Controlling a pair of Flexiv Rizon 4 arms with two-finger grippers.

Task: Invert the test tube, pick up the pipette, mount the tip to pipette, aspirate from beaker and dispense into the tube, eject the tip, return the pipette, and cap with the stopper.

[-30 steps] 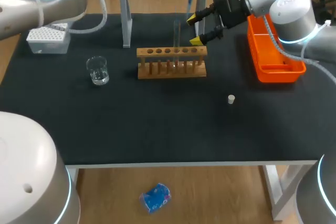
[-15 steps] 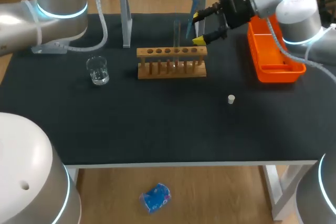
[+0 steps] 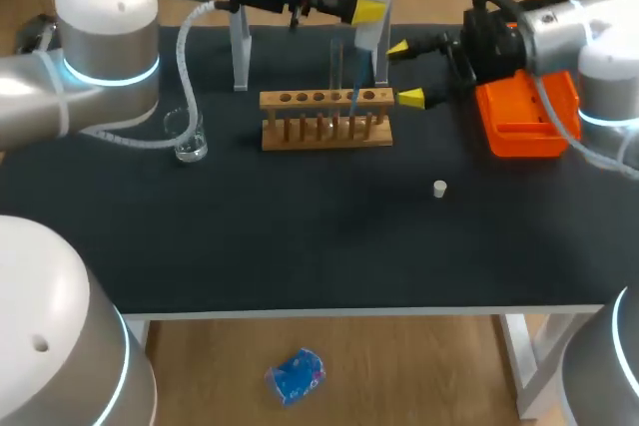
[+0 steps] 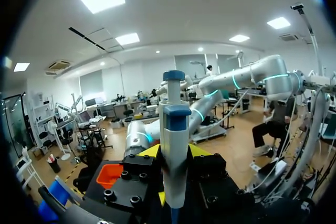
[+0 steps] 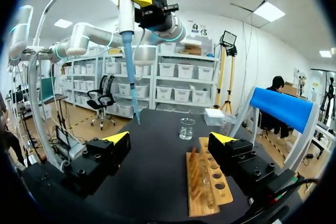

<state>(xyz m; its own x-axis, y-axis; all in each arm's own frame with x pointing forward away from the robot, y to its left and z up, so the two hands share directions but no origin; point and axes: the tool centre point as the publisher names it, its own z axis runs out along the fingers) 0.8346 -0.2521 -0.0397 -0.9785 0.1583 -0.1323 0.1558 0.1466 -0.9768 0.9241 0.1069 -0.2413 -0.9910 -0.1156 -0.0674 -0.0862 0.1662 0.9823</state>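
Table [image 3: 300, 246], black-topped, contents listed from our left. Left arm [image 3: 105, 32]: enters from the left and reaches along the back edge to past the middle. Beaker [image 3: 187, 136]: clear glass, upright, partly behind that arm's hose; in the right wrist view it [image 5: 186, 128] stands beyond the far end of the rack. Stand post [image 3: 240, 47]: grey, upright, behind the rack's left end. Left gripper [image 3: 369, 7]: raised over the rack's right half, its yellow-tipped fingers clamped on the pipette [image 3: 374, 27] from two sides. The left wrist view shows the pipette [image 4: 173, 150] held upright between the fingers, blue plunger cap uppermost. Blue tip [image 3: 353, 92]: mounted on the pipette, pointing down, its end near the rack's top and just right of the tube; we cannot tell whether it touches anything. Rack [image 3: 326, 119]: wooden, one row of holes, standing mid-table. Test tube [image 3: 336, 65]: clear, upright in a hole right of the rack's centre. Right gripper [image 3: 403, 73]: just beside the rack's right end, fingers spread wide with nothing between them; its own view shows the same gap [image 5: 170, 139], with the rack [image 5: 207, 182] ahead of the right-hand finger. Stopper [image 3: 439, 188]: small, white, alone on the table in front of the rack's right end, well apart from both grippers. Bin [image 3: 524, 122]: orange, at the right rear, partly under our right arm [image 3: 559, 22].
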